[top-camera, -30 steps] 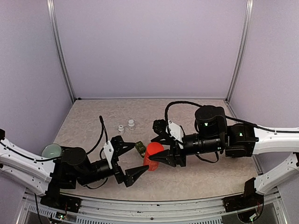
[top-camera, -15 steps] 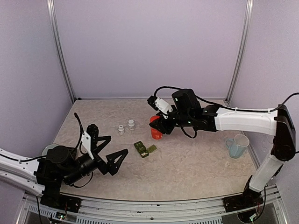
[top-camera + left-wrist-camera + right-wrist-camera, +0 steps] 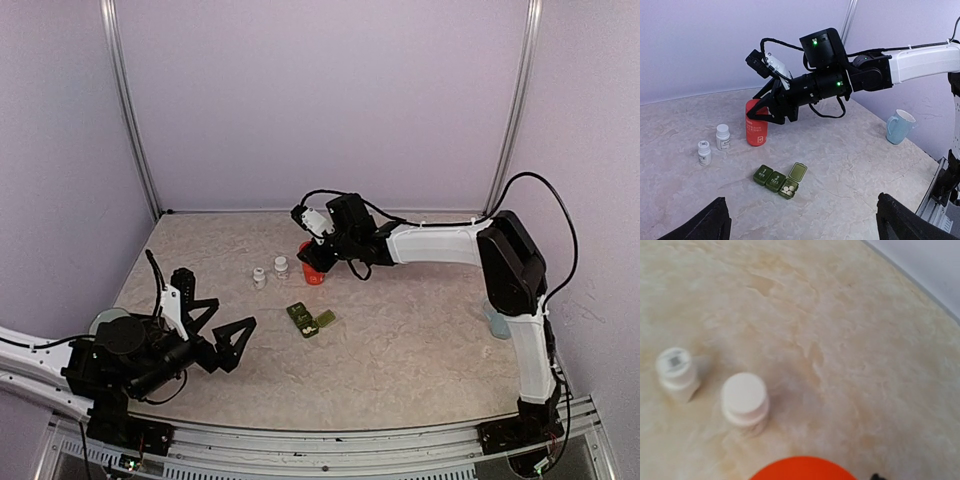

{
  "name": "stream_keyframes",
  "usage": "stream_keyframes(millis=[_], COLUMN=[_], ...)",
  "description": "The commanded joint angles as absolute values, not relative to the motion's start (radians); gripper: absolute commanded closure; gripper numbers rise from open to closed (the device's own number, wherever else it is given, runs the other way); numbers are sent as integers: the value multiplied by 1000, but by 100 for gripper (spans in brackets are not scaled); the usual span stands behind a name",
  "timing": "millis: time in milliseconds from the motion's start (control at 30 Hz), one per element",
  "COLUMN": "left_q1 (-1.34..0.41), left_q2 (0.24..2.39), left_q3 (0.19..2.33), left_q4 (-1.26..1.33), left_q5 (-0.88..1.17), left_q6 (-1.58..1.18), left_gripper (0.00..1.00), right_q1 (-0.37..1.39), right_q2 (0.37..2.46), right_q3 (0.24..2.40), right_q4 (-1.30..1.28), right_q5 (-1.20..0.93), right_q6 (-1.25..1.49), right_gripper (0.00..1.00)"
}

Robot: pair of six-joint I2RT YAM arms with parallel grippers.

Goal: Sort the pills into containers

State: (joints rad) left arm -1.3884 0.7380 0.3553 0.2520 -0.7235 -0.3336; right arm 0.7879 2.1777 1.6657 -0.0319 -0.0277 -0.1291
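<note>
**Ana:** Green strip first: where do the containers (image 3: 310, 320) lie from above?

**Ben:** On the desk (image 3: 400, 350), on the near side of the red bottle (image 3: 313, 274) and apart from it. The right pincer (image 3: 311, 260) is closed round that bottle's upper part. Two white bottles (image 3: 281, 265) stand just left of the red bottle. The left pincer (image 3: 235, 311) hangs well to the near left of it, spread wide and holding nothing.

**Ana:** And the left wrist camera?

**Ben:** Its own fingers (image 3: 710, 225) sit in the lower corners, far apart, with nothing between them. The strip lies in front of the red bottle. Two lids, marked 1 and 2, are down. The third lid (image 3: 798, 171) is up, with white pills (image 3: 788, 189) inside. The red bottle is upright in the right pincer's clasp. A pale blue mug (image 3: 900, 125) stands far to its right.

**Ana:** The right wrist?

**Ben:** Only the red bottle's top shows, at the bottom edge, with the white bottles beyond it to the left. I cannot tell the grip from there.
</note>
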Motion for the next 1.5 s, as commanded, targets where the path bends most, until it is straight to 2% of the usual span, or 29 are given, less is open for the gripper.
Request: stream_keyframes(millis=[0,200,433,700,867,1033,1233,1333,1467], left_q1=[-1393,-1393,-1374,-1257,-1246,-1245,-1236,-1232,-1217], left_q2=[740,808,894,938,945,927,900,892,913], left_q3=[340,349,381,417,422,410,402,406,427], left_q4=[204,208,207,180,197,183,155,129,76], left_q5=[-743,-733,-715,-647,-631,-645,-677,-703,-745], left_q6=[-377,-414,-431,-476,-469,-482,-510,-527,-571], left_gripper=[1,1,1,1,1,1,1,1,1], right_q1=[775,765,760,758,756,761,832,884,960], right_q2=[2236,2291,2292,2235,2226,2077,1830,1781,1813], right_q3=[1774,1831,1834,1775,1774,1620,1404,1346,1376], right_q4=[23,16,-3,2,-30,-22,-103,-159,-265], right_q5=[-52,-55,-91,-109,-100,-114,-26,28,112], right_q6=[-106,-93,-73,-60,-67,-48,-47,-23,16], right_gripper=[68,66,48,34,28,21,10,10,10])
